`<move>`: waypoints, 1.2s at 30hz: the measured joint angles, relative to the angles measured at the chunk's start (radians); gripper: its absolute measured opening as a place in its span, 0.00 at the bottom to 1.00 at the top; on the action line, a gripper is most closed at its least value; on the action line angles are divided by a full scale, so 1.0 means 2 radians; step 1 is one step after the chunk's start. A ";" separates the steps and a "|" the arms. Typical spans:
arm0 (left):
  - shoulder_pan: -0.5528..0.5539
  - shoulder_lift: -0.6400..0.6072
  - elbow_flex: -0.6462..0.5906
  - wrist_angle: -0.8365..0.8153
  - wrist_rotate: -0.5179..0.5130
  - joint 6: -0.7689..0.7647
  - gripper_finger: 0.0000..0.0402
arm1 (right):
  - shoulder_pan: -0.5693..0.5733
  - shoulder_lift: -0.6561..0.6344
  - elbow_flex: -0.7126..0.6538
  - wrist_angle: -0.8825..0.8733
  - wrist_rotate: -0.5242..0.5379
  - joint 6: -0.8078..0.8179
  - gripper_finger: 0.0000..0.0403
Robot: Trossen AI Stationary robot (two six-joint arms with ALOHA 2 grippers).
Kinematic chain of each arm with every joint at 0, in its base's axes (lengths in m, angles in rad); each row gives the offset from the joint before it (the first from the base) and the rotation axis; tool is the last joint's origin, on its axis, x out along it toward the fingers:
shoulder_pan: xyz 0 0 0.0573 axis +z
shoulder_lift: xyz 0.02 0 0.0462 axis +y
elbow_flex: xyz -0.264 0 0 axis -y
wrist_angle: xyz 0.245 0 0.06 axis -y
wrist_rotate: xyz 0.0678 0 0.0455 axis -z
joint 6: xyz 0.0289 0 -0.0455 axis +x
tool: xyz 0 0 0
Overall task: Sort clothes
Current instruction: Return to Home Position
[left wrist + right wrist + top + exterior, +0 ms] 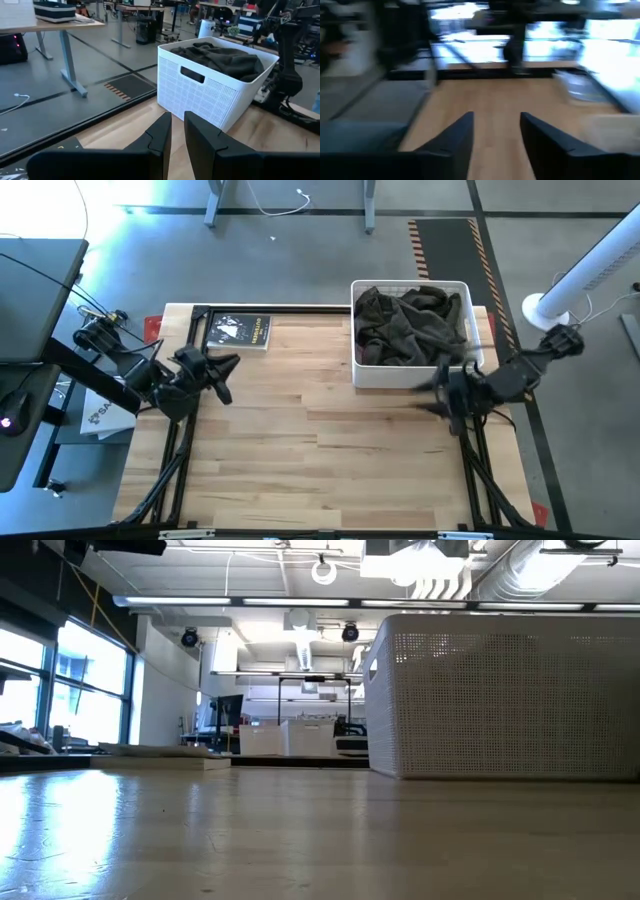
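Observation:
A heap of dark grey-olive clothes lies in the white lattice basket at the table's far right; it also shows in the left wrist view. No other garments show. My left gripper hovers over the table's left part, shut but for a narrow slit and empty, pointing toward the basket. My right gripper is open and empty just in front of the basket's near wall, pointing toward the table's left side.
A small dark booklet lies flat at the far left of the table. The basket's wall fills the right of the low view. Bare wood lies between the arms, down to the near edge.

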 joint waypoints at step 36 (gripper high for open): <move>-0.004 -0.074 -0.088 -0.166 0.003 -0.175 0.01 | -0.287 -0.246 -0.287 0.242 -0.308 0.036 0.00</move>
